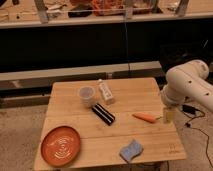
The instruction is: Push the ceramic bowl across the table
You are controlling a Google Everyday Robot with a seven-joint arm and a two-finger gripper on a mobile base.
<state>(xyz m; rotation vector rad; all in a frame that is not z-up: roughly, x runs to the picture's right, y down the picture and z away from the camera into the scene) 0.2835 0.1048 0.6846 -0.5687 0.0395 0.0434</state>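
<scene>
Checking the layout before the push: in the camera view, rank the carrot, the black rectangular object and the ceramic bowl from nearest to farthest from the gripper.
The gripper hangs at the right edge of the table.
1. carrot: right beside it, toward mid-table.
2. black rectangular object: mid-table.
3. ceramic bowl: lower left corner of the view.

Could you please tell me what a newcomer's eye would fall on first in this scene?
The orange ceramic bowl stands out first, the largest and brightest thing, sitting at the table's corner in the lower left of the picture. Next comes the white robot arm reaching in from the picture's right, its gripper hanging at the table's right edge, beside a carrot and far from the bowl.
</scene>
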